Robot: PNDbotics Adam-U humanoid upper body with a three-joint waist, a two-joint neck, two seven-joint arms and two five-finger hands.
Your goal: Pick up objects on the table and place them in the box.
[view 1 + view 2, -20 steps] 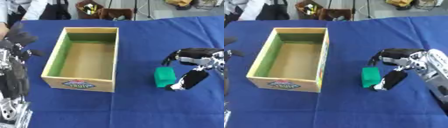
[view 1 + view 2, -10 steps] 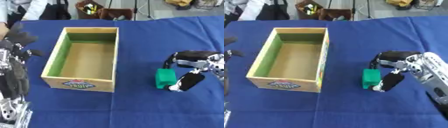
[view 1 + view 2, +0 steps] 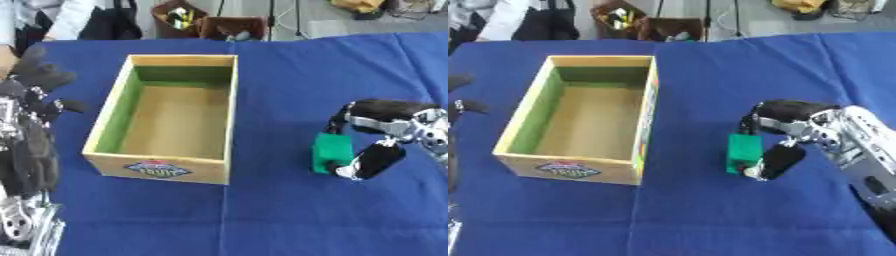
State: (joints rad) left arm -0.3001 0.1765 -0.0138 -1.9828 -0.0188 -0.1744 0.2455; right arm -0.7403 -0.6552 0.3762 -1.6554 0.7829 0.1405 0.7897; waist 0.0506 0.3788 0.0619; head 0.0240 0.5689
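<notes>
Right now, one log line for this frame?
right hand: curled round green block on blue cloth | left hand: idle, open | wooden box: empty

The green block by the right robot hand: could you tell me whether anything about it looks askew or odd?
Nothing stands out. The green block stands upright on the blue cloth, with the right robot hand curled round it, and the wooden box is empty.

Tabletop (image 3: 289, 220): open blue cloth between the wooden box (image 3: 226, 125) and the green block (image 3: 331, 152); passage there unobstructed. Box stands upright, top open, interior bare, so entry from above is free; its tall right wall faces the block and blocks a low sideways path. Right robot hand (image 3: 785, 142) curls around the block's right side. Left robot hand (image 3: 31, 95) stands just beside the box's left wall.
</notes>
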